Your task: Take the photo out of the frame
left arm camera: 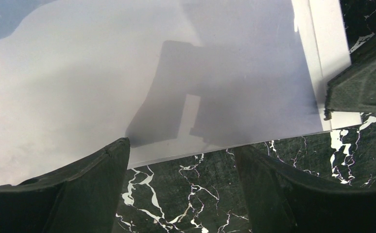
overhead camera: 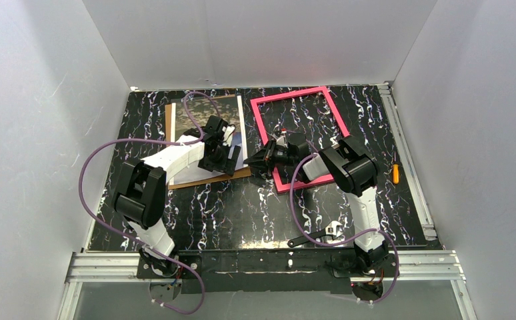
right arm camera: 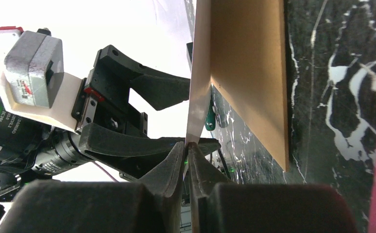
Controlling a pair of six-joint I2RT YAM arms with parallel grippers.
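The pink-red frame (overhead camera: 289, 95) lies back right on the marble table, and the table shows through it. To its left lies the brown backing board (overhead camera: 209, 179) with the photo (overhead camera: 195, 120) on it. My right gripper (overhead camera: 254, 160) reaches left to the photo's right edge. In the right wrist view its jaws (right arm camera: 191, 144) are shut on the thin lifted edge of the photo (right arm camera: 198, 73), beside the board (right arm camera: 249, 63). My left gripper (overhead camera: 222, 160) hovers over the sheet. It stands open (left arm camera: 181, 145), and the glossy photo (left arm camera: 128, 73) edge crosses the gap between its fingers.
An orange-handled tool (overhead camera: 395, 173) lies by the right rail. A wrench (overhead camera: 315, 235) sits near the front edge, close to the right arm's base. A green handle (right arm camera: 209, 119) shows behind the lifted sheet. White walls close in on three sides.
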